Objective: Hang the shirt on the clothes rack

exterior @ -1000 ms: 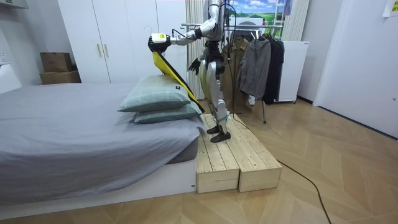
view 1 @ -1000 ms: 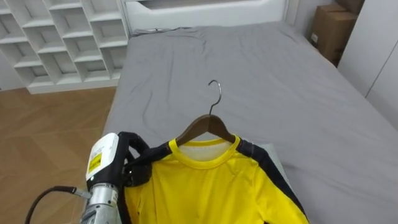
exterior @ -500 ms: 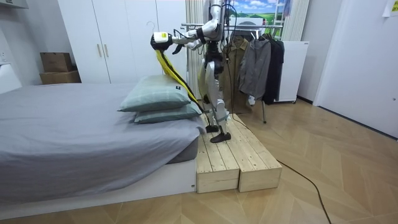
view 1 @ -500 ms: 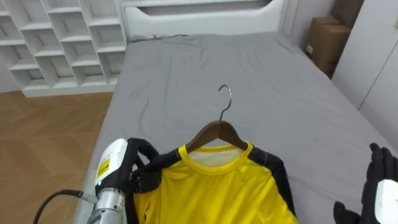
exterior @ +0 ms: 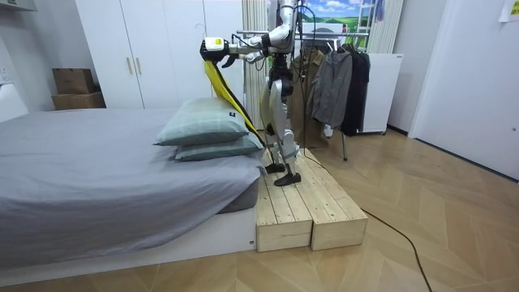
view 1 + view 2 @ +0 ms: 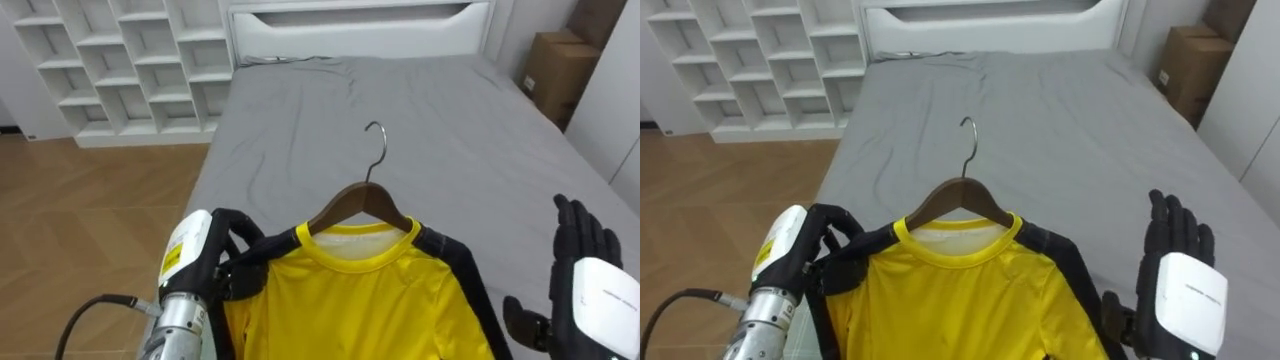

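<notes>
Your left hand (image 6: 232,268) is at the near left, its fingers curled tight round the dark shoulder of the yellow shirt (image 6: 350,300) where the cloth covers the end of the wooden hanger (image 6: 362,201). The shirt hangs on that hanger, held up in the air above the near end of the grey bed (image 6: 450,120), collar toward the far side and the metal hook (image 6: 377,140) standing free above it, touching nothing.

Your right hand (image 6: 588,275) is raised at the near right with its fingers straight and spread, holding nothing, well apart from the shirt's right sleeve.

The bed's left edge runs from beside your left wrist to the far white headboard (image 6: 360,18). Bare wooden floor (image 6: 80,220) lies left of that edge, white shelves (image 6: 130,60) stand at the far left, and a cardboard box (image 6: 555,70) at the far right.

In the room view you stand on a wooden platform (image 5: 308,211) beside the pillows (image 5: 207,126), with the clothes rack (image 5: 340,77) just behind you.
</notes>
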Motion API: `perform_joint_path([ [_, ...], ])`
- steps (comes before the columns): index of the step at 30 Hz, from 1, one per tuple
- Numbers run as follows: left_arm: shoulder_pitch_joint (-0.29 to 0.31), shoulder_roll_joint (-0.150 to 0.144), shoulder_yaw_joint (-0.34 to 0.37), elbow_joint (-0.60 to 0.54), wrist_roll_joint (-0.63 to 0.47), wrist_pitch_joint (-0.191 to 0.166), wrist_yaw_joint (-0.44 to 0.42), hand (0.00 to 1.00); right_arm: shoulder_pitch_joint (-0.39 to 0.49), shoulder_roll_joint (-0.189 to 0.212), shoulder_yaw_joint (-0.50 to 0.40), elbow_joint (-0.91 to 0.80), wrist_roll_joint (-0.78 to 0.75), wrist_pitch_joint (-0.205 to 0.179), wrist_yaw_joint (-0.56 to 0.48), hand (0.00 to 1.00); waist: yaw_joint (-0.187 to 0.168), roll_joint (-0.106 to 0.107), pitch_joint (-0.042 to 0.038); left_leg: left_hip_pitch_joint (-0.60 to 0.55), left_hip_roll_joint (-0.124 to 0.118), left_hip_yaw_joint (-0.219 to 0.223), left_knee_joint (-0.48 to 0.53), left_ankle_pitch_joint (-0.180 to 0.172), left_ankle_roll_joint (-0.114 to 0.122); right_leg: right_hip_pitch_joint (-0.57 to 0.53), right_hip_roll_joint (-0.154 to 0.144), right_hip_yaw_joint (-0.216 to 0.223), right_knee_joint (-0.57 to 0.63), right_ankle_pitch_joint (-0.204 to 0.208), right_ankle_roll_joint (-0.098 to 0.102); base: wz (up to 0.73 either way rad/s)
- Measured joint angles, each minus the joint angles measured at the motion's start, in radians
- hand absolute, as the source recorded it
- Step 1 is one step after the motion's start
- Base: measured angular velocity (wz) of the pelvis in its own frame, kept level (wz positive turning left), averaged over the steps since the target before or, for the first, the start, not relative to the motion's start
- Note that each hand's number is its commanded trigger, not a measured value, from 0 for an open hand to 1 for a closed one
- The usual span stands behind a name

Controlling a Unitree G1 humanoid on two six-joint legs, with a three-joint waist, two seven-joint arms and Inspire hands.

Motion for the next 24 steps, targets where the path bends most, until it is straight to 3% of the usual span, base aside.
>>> perform_joint_path([
  [5, 0.0, -0.001, 0.001, -0.002, -0.001, 0.0, -0.009, 1.0, 0.0, -0.002, 0.019, -0.027, 0.046, -0.009, 0.043, 0.0, 0.002, -0.001, -0.0001, 0.005, 0.002, 0.002, -0.001, 0.0, 0.0, 0.006, 0.001, 0.002, -0.003, -0.001, -0.002, -0.05],
  [16, 0.0, -0.004, 0.004, -0.02, 0.017, -0.011, -0.021, 1.0, -0.005, -0.006, 0.049, -0.039, 0.295, -0.031, 0.316, 0.0, 0.006, -0.009, 0.0045, 0.018, 0.002, 0.006, -0.004, 0.0, 0.0, 0.032, 0.0, -0.002, -0.034, -0.001, -0.001, 0.01],
  [22, -0.001, -0.004, 0.004, -0.056, 0.058, -0.095, -0.019, 1.0, -0.021, -0.015, 0.065, -0.049, 0.312, -0.062, 0.394, 0.0, 0.005, -0.018, 0.0101, 0.021, 0.003, 0.008, -0.004, 0.0, 0.0, 0.034, 0.001, -0.002, -0.034, -0.001, -0.001, 0.0],
  [24, -0.001, -0.004, 0.003, -0.055, 0.064, -0.105, -0.019, 1.0, -0.021, -0.021, 0.079, -0.065, 0.318, -0.063, 0.416, 0.0, 0.005, -0.02, 0.0116, 0.027, 0.004, 0.012, -0.006, 0.0, 0.0, 0.038, 0.002, 0.001, -0.034, -0.001, -0.001, -0.05],
])
